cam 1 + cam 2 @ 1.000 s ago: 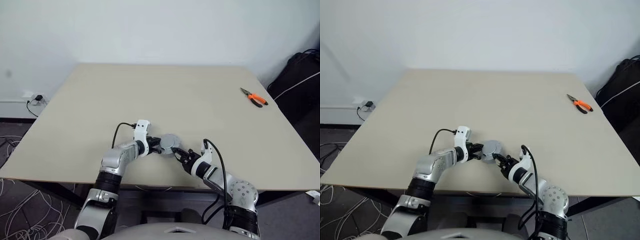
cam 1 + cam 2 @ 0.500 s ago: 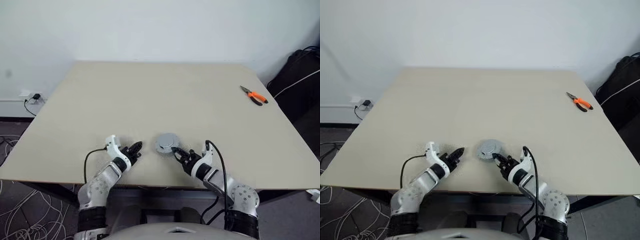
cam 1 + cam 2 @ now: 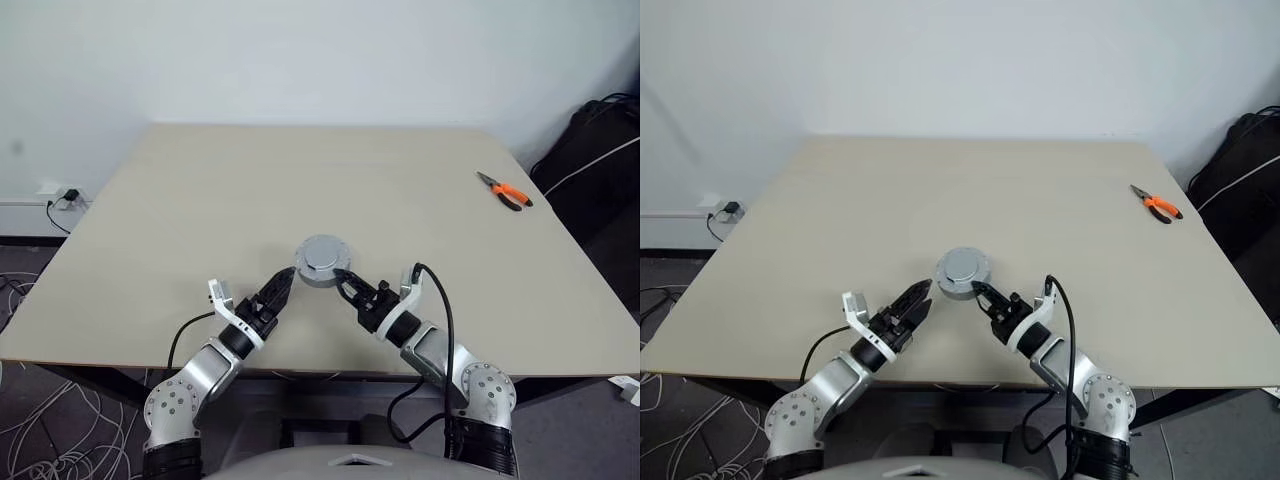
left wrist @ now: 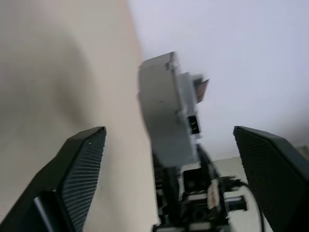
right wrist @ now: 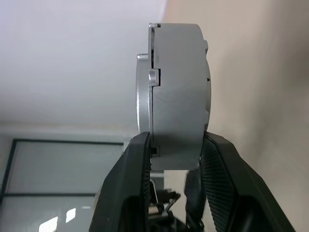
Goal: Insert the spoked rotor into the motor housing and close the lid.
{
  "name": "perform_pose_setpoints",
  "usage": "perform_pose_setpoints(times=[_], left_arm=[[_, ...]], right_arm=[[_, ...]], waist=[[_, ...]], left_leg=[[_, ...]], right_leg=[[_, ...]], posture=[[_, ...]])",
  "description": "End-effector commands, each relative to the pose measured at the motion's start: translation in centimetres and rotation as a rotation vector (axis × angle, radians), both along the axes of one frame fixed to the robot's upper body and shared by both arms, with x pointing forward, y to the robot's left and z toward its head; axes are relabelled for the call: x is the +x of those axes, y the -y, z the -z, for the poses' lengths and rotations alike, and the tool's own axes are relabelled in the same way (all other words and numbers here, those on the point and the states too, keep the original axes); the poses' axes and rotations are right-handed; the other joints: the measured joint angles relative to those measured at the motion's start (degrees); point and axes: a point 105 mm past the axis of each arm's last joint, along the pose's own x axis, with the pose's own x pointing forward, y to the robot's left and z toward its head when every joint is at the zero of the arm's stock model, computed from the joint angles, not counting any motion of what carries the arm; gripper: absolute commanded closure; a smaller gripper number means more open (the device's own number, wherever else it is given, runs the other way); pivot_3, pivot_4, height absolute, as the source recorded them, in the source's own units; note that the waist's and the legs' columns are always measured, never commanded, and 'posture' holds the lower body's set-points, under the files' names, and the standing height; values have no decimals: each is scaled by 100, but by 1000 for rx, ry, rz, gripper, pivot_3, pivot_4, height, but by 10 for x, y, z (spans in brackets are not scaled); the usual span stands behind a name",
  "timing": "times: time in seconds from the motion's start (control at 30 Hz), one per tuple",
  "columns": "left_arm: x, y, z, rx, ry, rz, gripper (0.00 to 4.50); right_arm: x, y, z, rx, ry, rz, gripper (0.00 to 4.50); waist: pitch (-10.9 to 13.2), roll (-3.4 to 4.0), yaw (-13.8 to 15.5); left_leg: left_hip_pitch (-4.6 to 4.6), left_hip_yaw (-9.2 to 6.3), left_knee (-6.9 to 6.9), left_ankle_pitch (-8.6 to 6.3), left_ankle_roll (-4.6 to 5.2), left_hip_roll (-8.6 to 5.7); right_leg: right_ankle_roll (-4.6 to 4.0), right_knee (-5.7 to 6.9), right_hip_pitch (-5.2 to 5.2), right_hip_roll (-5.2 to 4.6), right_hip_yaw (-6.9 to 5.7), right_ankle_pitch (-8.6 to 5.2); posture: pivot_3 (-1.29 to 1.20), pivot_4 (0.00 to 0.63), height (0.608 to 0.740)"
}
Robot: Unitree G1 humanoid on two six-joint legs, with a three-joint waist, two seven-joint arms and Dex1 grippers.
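The grey motor housing [image 3: 321, 260] hangs just above the near part of the table, with the lid [image 5: 144, 96] closed on it. My right gripper [image 3: 345, 287] is shut on the housing's rim, one finger on each face. The housing [image 5: 179, 96] shows edge-on between those fingers. My left gripper [image 3: 280, 287] points at the housing from the left, a little apart from it, its fingers [image 4: 79, 162] spread wide open and empty. The spoked rotor is hidden.
Orange-handled pliers [image 3: 506, 193] lie far right on the beige table [image 3: 300, 180]. A black bag [image 3: 600, 150] stands beyond the table's right edge. Loose cables [image 3: 50, 440] lie on the floor at the left.
My left gripper opened wide and moved up. My right gripper lifted the housing off the table.
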Motion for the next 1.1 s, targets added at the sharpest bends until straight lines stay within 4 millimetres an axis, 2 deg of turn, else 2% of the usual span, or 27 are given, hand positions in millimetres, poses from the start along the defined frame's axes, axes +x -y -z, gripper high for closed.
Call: perform_pose_setpoints(times=[0.03,0.23,0.87,1.1], left_arm=[[0,27,-21,-194,35,-19,0],[-3,38,-12,-209,-18,4,0],[2,31,-13,-221,-2,-51,0],[2,29,-10,-214,-13,-55,2221]], right_arm=[[-1,-5,-27,47,102,-34,3294],[-7,-10,-28,35,102,-74,3294],[-17,-15,-33,29,110,-153,3294],[-18,-14,-32,19,107,-155,3294]], waist=[[0,0,0],[0,0,-6],[0,-2,-22],[0,-4,-20]], left_leg=[[3,0,1,0,0,0],[20,0,2,-1,0,0],[61,5,0,-4,1,2],[63,6,1,-3,2,1]], right_leg=[[0,0,4,0,0,0],[0,-1,37,3,0,0],[0,-1,56,-15,-1,0],[0,-2,60,-5,-1,0]], posture=[[0,0,740],[0,0,740],[0,0,740],[0,0,740]])
